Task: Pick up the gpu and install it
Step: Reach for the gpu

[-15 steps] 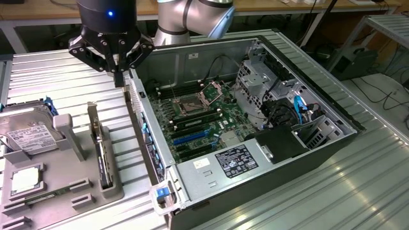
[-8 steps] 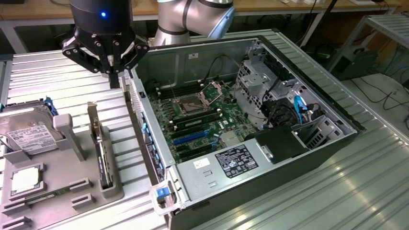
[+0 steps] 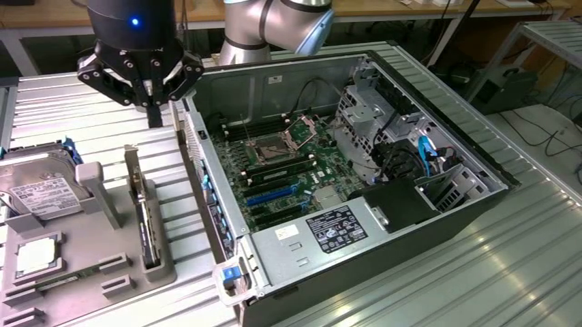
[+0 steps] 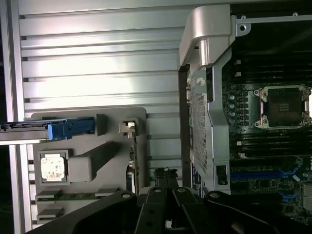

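Locating the gpu: I see the gpu [image 3: 146, 221] standing on edge in a slot of the grey holder [image 3: 109, 272], with its silver bracket [image 3: 133, 163] upright at the far end, beside the open case [image 3: 272, 82].
Jaws: pressed together and pinching nothing, hanging above the surface [image 3: 54, 102] near the card's bracket end.
Risk, grasp: shut jaws coming down on that thin edge would push or tip the card rather than take it, so I judge they must spread first.
Risk, neighbours: the hard drive [image 3: 41, 187] and the case wall flank the holder, so a sideways drift could knock either one.
Risk, install: a skewed grip would likely misalign the card with the blue slots [image 3: 272, 195].
Exterior view gives: the card's full length and the jaws' height over it.
Wrist view gives: the card [image 4: 132, 168] edge-on, a little to one side of the jaws' line, and the empty processor socket [image 4: 282, 105] seen square.
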